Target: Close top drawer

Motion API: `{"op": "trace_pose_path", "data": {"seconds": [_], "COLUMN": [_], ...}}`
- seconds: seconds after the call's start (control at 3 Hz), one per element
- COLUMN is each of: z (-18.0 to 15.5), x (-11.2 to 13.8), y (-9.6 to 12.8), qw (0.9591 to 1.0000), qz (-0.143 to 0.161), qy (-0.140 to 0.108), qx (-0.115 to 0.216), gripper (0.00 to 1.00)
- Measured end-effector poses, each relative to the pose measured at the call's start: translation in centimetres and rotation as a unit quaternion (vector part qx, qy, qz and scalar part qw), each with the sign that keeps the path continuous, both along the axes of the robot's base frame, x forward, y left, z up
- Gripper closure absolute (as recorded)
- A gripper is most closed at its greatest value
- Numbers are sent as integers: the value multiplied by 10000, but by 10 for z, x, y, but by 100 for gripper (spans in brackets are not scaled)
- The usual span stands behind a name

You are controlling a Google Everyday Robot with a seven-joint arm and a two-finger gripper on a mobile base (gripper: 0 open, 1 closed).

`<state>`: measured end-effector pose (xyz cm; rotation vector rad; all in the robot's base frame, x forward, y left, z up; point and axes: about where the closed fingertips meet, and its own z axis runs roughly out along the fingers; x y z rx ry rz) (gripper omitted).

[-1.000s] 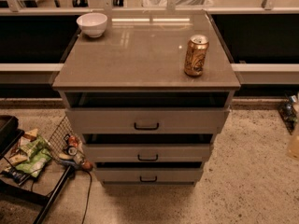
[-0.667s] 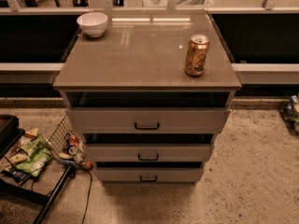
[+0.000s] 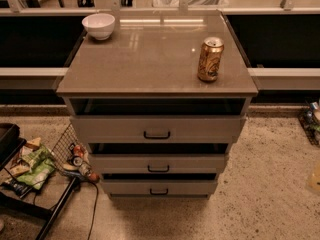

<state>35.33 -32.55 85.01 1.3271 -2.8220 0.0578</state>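
Change since earlier: a pale yellow thing now shows at the right edge; the drawers, can and bowl lie as they did a second ago, and no arm has come into view
Top drawer: pulled part way out, its wide grey front standing proud of the cabinet, with a dark gap between the front's upper edge and the slab above
Black handle: small, centred on that front, facing the camera
Tool: outside the picture, so whether it is wide, narrow or holding anything cannot be told
Key relation: the front's long axis runs left to right across the view, and the drawer's travel is straight back, away from the camera; which way it lies from the tool cannot be told while the tool is unseen
Likely step: approach not yet begun; a square push near the middle of the front should keep the drawer from skewing
Middle drawer: narrower, also open, just below
Bottom drawer: narrowest, also open
Worktop: glossy brown, overhanging the open top drawer
Can: upright near the right front corner, well apart from the bowl
Bowl: white, at the back left corner
Wire basket: on the floor to the left, with snack packets beside it
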Motion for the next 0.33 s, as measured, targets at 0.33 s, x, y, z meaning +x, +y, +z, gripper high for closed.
{"op": "trace_pose_path", "data": {"seconds": [0.33], "z": [0], "x": [0], "y": [0], "qw": [10000], "qz": [-1], "qy": [-11], "qx": [0], "gripper": [0]}}
